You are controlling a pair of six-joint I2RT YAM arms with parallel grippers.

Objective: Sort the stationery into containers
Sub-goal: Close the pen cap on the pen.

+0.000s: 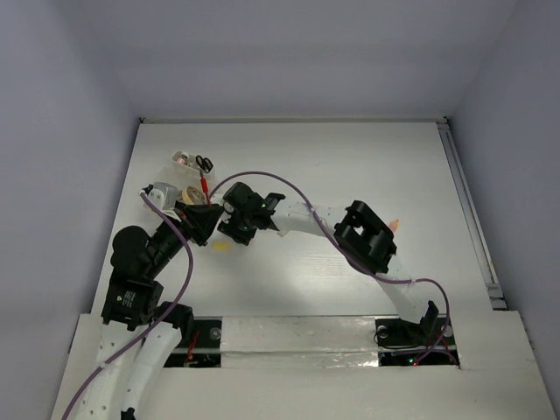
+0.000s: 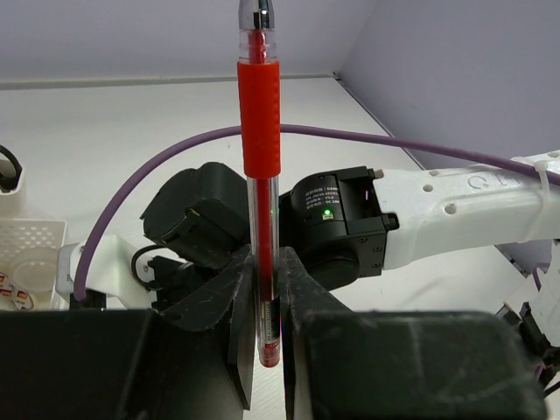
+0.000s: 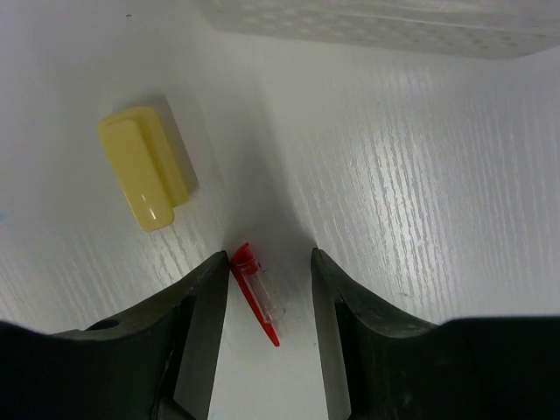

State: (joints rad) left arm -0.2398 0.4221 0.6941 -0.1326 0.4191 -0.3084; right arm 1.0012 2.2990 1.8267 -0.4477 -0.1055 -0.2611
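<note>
The left gripper (image 2: 267, 293) pinches a red pen (image 2: 260, 114) upright. The right gripper (image 3: 267, 262) hangs spread around a red pen cap (image 3: 257, 293) on the table (image 3: 420, 175), with a yellow oblong piece (image 3: 149, 166) at the cap's ten o'clock.

Robot lab cell — bare white table (image 1: 367, 166); boxed by plain pale walls (image 1: 52, 175).

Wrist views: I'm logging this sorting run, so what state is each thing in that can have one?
left gripper: shut on the red pen.
red pen: upright, uncapped, clamped near its lower end.
right gripper: open, over the table.
pen cap: off the pen, lying on the table between the right gripper's fingers.
yellow piece: lying flat, untouched.
</note>
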